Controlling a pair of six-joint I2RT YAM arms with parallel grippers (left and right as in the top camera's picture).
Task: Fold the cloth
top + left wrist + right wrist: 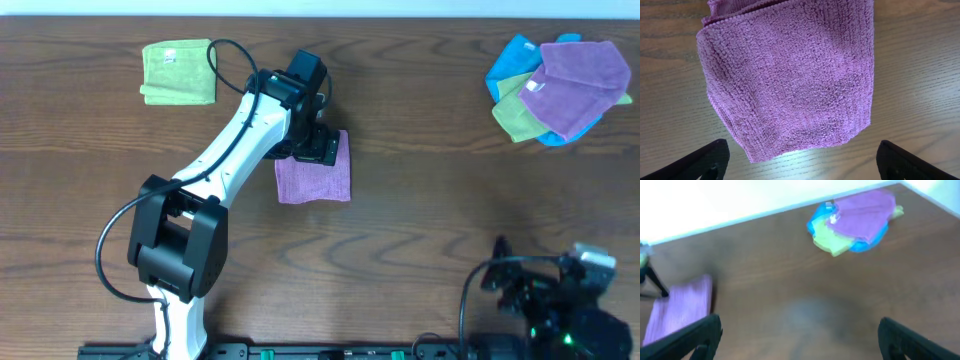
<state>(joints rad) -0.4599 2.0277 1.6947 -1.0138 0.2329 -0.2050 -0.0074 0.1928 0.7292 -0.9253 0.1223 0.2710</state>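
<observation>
Neatly folded, fuzzy terry cloth [790, 75]

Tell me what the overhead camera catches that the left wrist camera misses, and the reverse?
Only the overhead view shows the left arm reaching over the table, a folded lime-green cloth at the far left and a heap of coloured cloths at the far right. Only the left wrist view shows the terry loops up close and the left gripper open, holding nothing. Both show the pinkish-purple cloth lying folded on the wooden table.
</observation>
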